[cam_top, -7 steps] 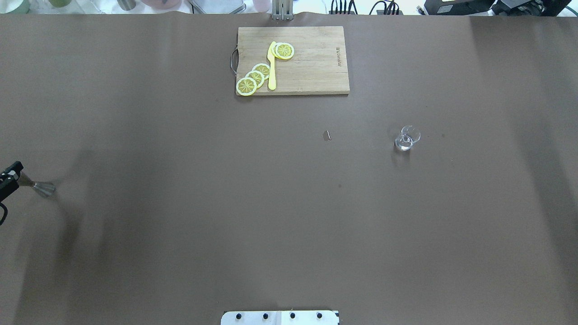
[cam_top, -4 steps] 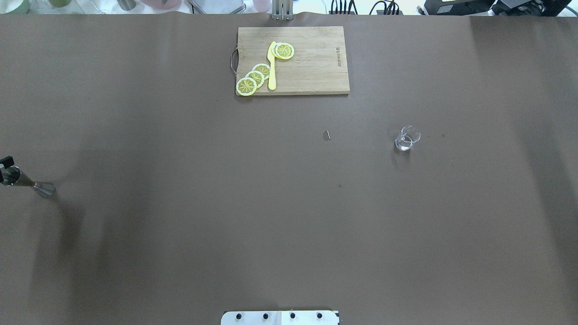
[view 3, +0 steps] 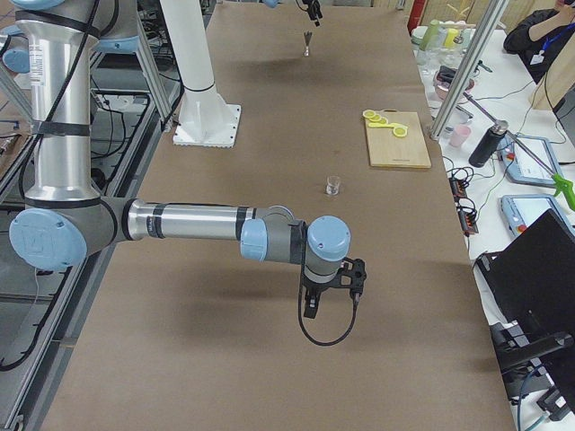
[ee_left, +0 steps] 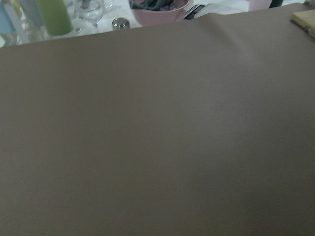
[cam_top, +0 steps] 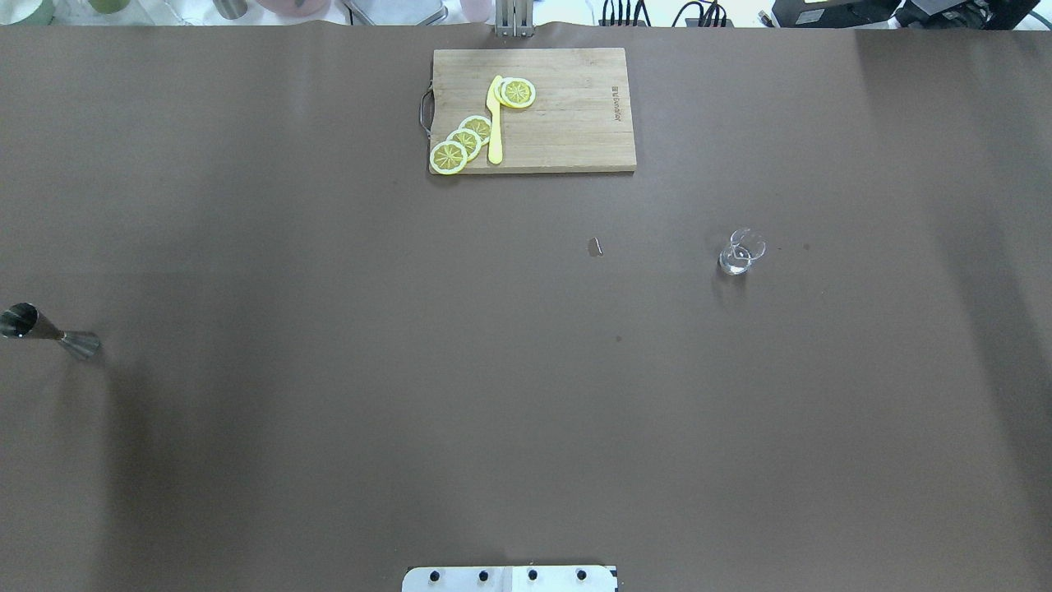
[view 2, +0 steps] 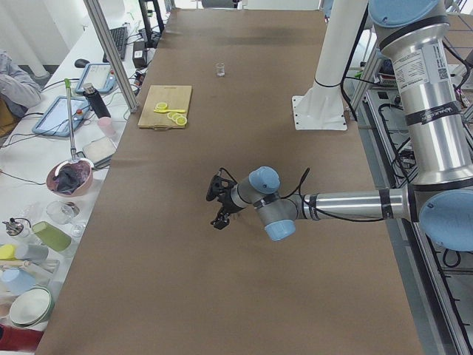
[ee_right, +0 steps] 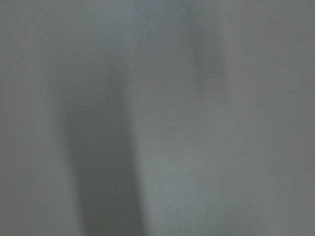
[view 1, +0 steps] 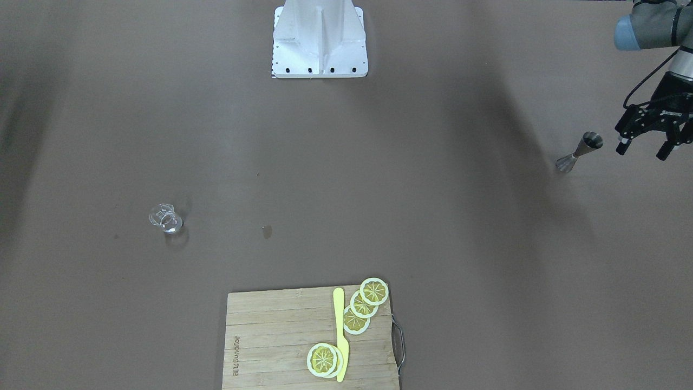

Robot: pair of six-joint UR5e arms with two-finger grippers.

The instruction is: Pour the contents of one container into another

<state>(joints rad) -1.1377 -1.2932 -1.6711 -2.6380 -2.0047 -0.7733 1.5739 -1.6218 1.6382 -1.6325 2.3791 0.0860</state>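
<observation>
The silver hourglass jigger [cam_top: 49, 333] stands upright and alone near the table's far left edge, also seen in the front view as the jigger [view 1: 579, 151]. My left gripper [view 1: 642, 151] hovers just beside it, open, with nothing between its fingers and not touching it. The clear glass cup [cam_top: 740, 253] stands upright on the right half of the table, far from both grippers. In the front view this cup [view 1: 166, 218] is at the left. My right gripper [view 3: 328, 287] shows only in the right side view, low over bare table, open and empty.
A wooden cutting board [cam_top: 575, 123] with lemon slices [cam_top: 464, 141] and a yellow knife [cam_top: 495, 119] lies at the far middle. A small dark speck [cam_top: 595, 247] marks the cloth. The robot base [cam_top: 509, 578] sits at the near edge.
My left gripper, which was around the jigger's upper cone, has drawn back left out of the overhead view. The jigger stays standing.
</observation>
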